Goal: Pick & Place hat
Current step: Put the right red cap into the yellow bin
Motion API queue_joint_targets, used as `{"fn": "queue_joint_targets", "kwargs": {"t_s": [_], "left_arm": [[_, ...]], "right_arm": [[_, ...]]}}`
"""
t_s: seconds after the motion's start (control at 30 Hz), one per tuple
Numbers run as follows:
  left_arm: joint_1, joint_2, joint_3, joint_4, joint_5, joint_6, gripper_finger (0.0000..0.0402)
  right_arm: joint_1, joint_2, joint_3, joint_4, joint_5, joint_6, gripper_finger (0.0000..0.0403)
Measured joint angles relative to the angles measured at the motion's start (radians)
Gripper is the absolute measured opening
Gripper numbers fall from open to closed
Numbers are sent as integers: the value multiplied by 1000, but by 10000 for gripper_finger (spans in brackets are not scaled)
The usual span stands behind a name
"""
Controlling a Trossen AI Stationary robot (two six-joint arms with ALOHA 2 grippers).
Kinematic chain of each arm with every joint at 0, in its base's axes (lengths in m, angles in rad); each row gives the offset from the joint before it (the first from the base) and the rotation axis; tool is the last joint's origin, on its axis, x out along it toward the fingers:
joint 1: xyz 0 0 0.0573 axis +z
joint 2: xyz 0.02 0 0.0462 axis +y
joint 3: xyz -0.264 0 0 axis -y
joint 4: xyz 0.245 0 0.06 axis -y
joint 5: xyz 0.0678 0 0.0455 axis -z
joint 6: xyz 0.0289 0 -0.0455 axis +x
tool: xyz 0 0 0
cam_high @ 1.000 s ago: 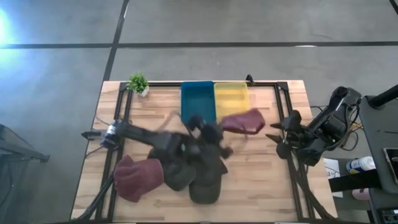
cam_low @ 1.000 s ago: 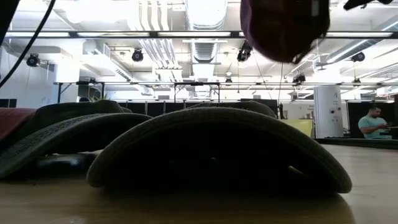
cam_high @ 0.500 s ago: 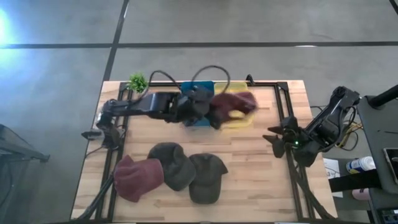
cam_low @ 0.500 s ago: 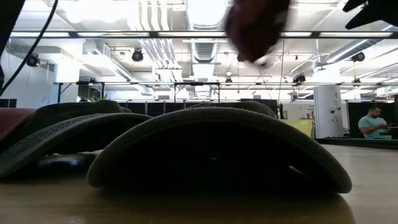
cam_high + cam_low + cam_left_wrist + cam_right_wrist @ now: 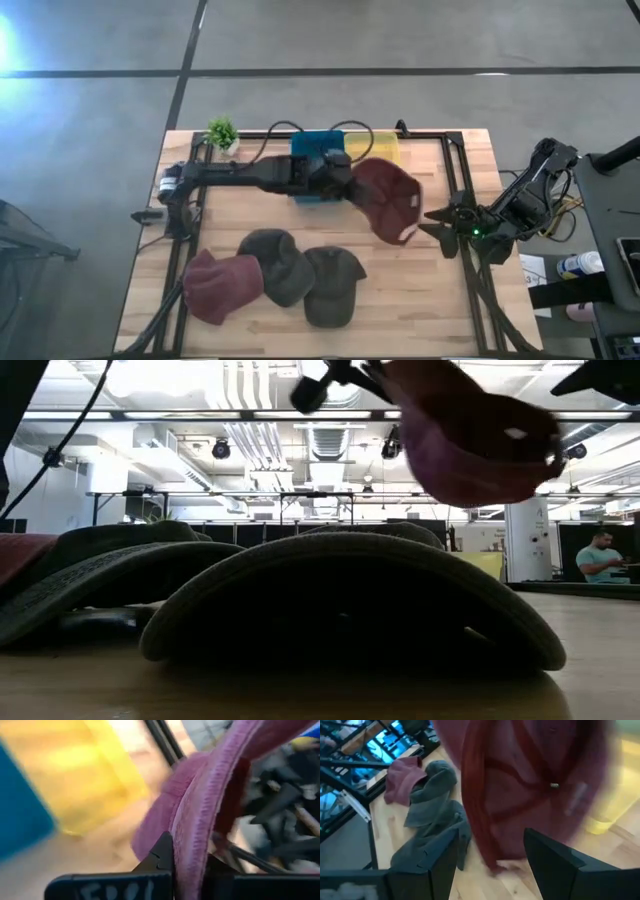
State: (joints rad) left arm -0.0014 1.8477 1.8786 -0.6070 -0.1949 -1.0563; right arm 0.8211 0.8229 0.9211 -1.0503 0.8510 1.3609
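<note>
Four caps on your wooden table [image 5: 440, 300]: three lay in front cluster, fourth, maroon cap [image 5: 385, 198], hung in air near yellow bin [image 5: 385, 148] and blue bin [image 5: 312, 150]. Left gripper [image 5: 345, 185] was clamped on maroon cap's edge; cap drooped toward right gripper [image 5: 440, 222], whose fingers stood spread, holding nothing. Judgement for you: cap light, soft, floppy, crown collapses under pinch; stiffer brim or seamed rim looked best hold. Small potted plant [image 5: 222, 132] stood at far left corner.
</note>
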Motion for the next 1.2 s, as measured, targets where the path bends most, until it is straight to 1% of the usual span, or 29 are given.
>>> {"fn": "queue_joint_targets", "kwargs": {"t_s": [0.07, 0.13, 0.23, 0.33, 0.4, 0.53, 0.6, 0.73, 0.83, 0.93, 1.07, 1.2], "left_arm": [[-4, -1, -44, 69, 48, -46, 5], [-9, -3, -79, 97, 73, -116, 5], [-23, -1, -123, 174, 74, -212, 5], [-45, -2, -132, 246, 65, -271, 5], [-56, -5, -132, 244, 45, -293, 5], [-84, -1, -118, 298, 45, -331, 5], [-99, -3, -100, 295, 44, -339, 5], [-126, -4, -99, 303, 78, -381, 5], [-150, 3, -99, 292, 77, -385, 5], [-171, 1, -99, 192, 10, -354, 5], [-197, 0, -100, 21, -217, -269, 5], [-227, -8, -89, -24, -438, -157, 5]], "right_arm": [[0, 8, 0, 23, -2, -38, 219], [0, 16, 0, 37, -3, -68, 219], [-7, 35, 0, 38, -3, -78, 219], [-23, 61, -2, 38, -3, -68, 219], [-35, 80, -2, 38, -12, -56, 219], [-53, 120, -3, 38, -21, -4, 219], [-60, 136, -3, 37, -19, -2, 219], [-82, 163, -3, 38, -11, 1, 219], [-94, 182, -3, 38, 22, 2, 219], [-104, 195, -3, 36, 42, 14, 219], [-106, 201, -3, 35, 34, 27, 219], [-104, 193, 2, 35, -24, 28, 219]]}}
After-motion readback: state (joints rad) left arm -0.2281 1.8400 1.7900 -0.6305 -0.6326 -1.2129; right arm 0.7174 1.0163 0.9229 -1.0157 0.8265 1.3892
